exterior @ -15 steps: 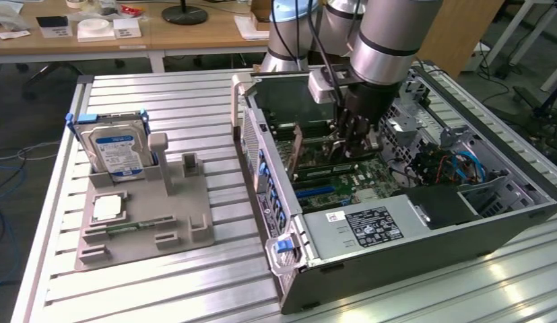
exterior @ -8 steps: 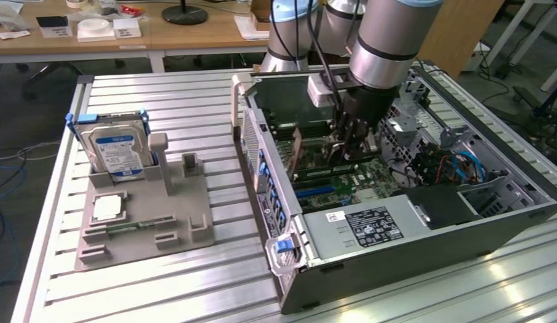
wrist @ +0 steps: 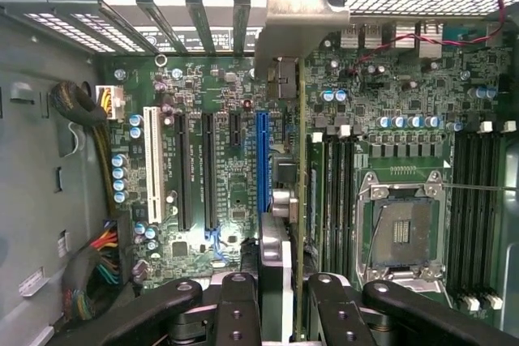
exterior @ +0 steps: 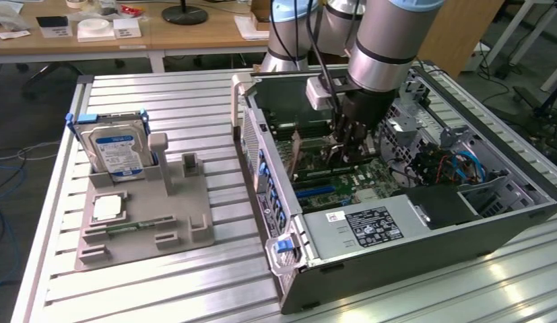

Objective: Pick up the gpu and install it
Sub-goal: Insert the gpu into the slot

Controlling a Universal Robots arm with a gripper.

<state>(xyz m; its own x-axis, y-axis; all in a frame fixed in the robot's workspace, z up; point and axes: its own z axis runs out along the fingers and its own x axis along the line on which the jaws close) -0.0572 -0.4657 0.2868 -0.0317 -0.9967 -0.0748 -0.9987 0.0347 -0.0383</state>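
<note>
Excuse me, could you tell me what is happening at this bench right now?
A robot arm is reaching down into an open computer case. Its end effector grips the gpu on edge, holding it upright over the motherboard, close to the blue slot. On the grey tray beside the case, a hard drive stands in its holder.

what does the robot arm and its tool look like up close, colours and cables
The arm is a thick silver-grey tube with a pale blue-grey cap at its joint. Black cables run down beside it. A small whitish box sits at the wrist. The tool is black, and its fingers are black metal links with round pivot bolts.
</note>
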